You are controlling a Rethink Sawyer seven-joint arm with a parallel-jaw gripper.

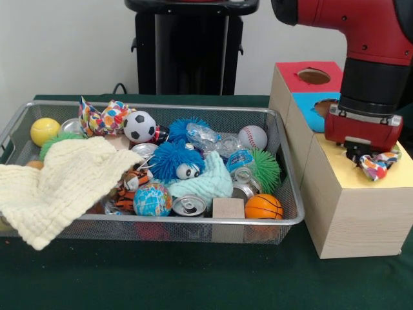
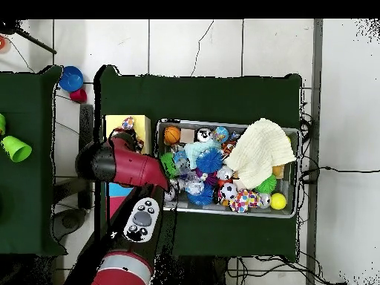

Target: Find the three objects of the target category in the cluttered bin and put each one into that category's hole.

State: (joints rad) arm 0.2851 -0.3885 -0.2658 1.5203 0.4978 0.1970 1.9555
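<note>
The wire mesh bin point(image 1: 193, 221) holds mixed clutter; it also shows in the overhead view point(image 2: 237, 123). One confetti cloth lies bunched at its far left corner, also seen from overhead point(image 2: 245, 200). My gripper point(image 1: 362, 154) hangs just above the yellow top of the largest wooden box point(image 1: 342, 194), to the right of the bin. It is shut on a second confetti cloth point(image 1: 379, 165), which droops onto the yellow surface. The same cloth shows in the overhead view point(image 2: 128, 122). The yellow-surround hole is hidden behind the gripper and cloth.
A big pale-yellow waffle cloth point(image 1: 64, 184) drapes over the bin's left front rim. A mint-green cloth point(image 1: 208, 184), balls, cans and a wooden block fill the bin. The blue-surround hole point(image 1: 326, 106) and red-surround hole point(image 1: 314, 76) lie behind the gripper.
</note>
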